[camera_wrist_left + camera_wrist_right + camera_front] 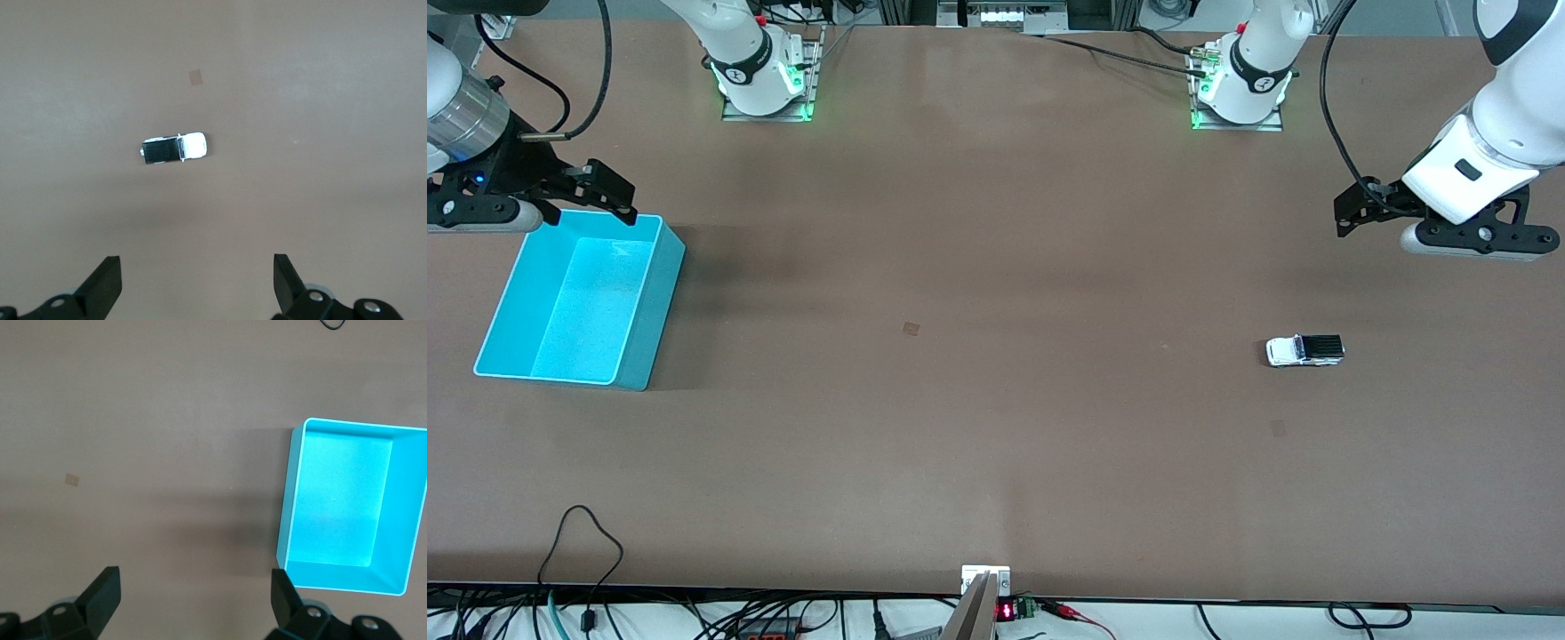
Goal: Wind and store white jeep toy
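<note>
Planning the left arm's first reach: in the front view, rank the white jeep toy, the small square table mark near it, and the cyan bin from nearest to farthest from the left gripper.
1. white jeep toy, on the table toward the left arm's end, not far from the open left gripper.
2. small square mark, nearer the front camera than the jeep.
3. cyan bin, at the right arm's end.

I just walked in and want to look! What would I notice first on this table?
Probably the bright cyan bin, open and empty, at the right arm's end of the table. Then the white jeep toy, alone on the brown table toward the left arm's end. The left gripper and right gripper hang open in the air, holding nothing.
</note>
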Controlling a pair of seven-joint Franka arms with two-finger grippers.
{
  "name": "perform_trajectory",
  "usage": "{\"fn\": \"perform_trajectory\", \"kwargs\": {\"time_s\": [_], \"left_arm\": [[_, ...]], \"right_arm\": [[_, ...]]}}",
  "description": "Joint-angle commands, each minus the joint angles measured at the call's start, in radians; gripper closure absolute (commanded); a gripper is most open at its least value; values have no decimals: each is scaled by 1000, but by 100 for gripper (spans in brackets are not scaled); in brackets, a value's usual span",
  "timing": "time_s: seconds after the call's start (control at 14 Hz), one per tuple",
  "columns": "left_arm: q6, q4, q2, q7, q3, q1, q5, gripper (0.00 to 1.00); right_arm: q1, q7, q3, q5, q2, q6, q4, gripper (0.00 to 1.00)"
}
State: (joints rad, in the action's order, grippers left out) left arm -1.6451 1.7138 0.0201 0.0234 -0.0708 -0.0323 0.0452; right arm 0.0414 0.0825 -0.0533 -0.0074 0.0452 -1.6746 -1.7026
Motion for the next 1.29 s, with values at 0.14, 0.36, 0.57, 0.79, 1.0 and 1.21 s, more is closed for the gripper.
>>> {"fn": "perform_trajectory", "kwargs": {"time_s": [0.14, 0.36, 0.57, 0.79, 1.0, 1.21], "left_arm": [[21, -11, -2, -33, 12, 8, -24, 0], [27, -42, -26, -26, 12, 9, -24, 0], [30, -54, -38, -33, 12, 29, -22, 0], [30, -59, -46, -36, 12, 28, -22, 0], [30, -60, -52, -33, 12, 26, -22, 0], [30, -60, -60, -42, 11, 28, -21, 0]], "right_arm": [[3, 14, -3, -6, 2, 4, 1, 0], [3, 14, -3, -6, 2, 4, 1, 0], [3, 14, -3, -6, 2, 3, 1, 0], [3, 14, -3, -8, 2, 4, 1, 0], [3, 14, -3, -6, 2, 4, 1, 0], [3, 14, -3, -6, 1, 3, 1, 0]]}}
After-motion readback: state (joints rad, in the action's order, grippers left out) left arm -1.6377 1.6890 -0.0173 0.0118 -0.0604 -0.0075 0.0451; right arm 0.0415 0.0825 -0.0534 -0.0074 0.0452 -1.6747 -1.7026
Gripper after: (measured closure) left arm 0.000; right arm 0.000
